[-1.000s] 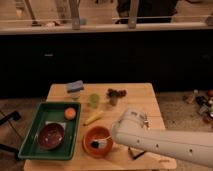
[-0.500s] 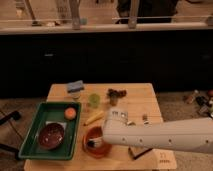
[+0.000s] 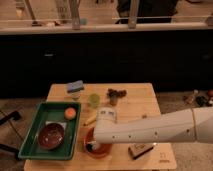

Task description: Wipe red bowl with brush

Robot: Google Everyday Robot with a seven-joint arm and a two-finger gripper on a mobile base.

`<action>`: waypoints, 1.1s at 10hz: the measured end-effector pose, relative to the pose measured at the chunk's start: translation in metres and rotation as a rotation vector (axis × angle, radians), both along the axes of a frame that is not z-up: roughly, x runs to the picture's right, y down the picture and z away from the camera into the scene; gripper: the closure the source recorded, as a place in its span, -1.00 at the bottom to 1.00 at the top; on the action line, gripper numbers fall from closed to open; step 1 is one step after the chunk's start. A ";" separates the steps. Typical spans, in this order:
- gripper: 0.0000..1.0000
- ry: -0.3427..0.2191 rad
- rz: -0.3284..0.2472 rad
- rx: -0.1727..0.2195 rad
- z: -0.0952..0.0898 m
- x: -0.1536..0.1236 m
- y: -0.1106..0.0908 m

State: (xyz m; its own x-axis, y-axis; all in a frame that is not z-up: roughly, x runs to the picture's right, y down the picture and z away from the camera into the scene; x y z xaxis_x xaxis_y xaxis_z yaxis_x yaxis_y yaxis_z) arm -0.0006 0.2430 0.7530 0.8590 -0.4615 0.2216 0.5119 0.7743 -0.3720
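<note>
The red bowl (image 3: 89,148) sits near the front edge of the wooden table (image 3: 137,105), just right of the green tray. My white arm reaches in from the right and its end covers the bowl's upper right part. The gripper (image 3: 97,144) is down at the bowl, mostly hidden by the arm. A small white and dark piece shows inside the bowl under the gripper; it looks like the brush (image 3: 93,147).
A green tray (image 3: 34,131) at the left holds a maroon bowl (image 3: 51,136) and an orange (image 3: 70,113). A blue sponge (image 3: 76,86), a green cup (image 3: 94,100), a brown object (image 3: 116,95) and a yellow item (image 3: 90,120) lie behind. A tan block (image 3: 140,149) lies right of the bowl.
My arm has moved a little left and down. Its end now lies over the red bowl and hides more of it. The other things have not moved.
</note>
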 end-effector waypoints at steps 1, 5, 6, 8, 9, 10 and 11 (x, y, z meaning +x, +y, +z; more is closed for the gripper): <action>1.00 0.010 -0.010 -0.006 0.002 0.000 0.002; 1.00 0.052 0.013 -0.014 0.008 0.019 -0.005; 1.00 0.058 0.023 -0.013 0.009 0.022 -0.008; 1.00 0.067 0.045 -0.009 0.013 0.024 -0.019; 1.00 0.066 0.051 -0.006 0.014 0.023 -0.022; 1.00 0.063 0.050 -0.003 0.013 0.019 -0.026; 1.00 0.048 0.044 0.002 0.011 0.008 -0.029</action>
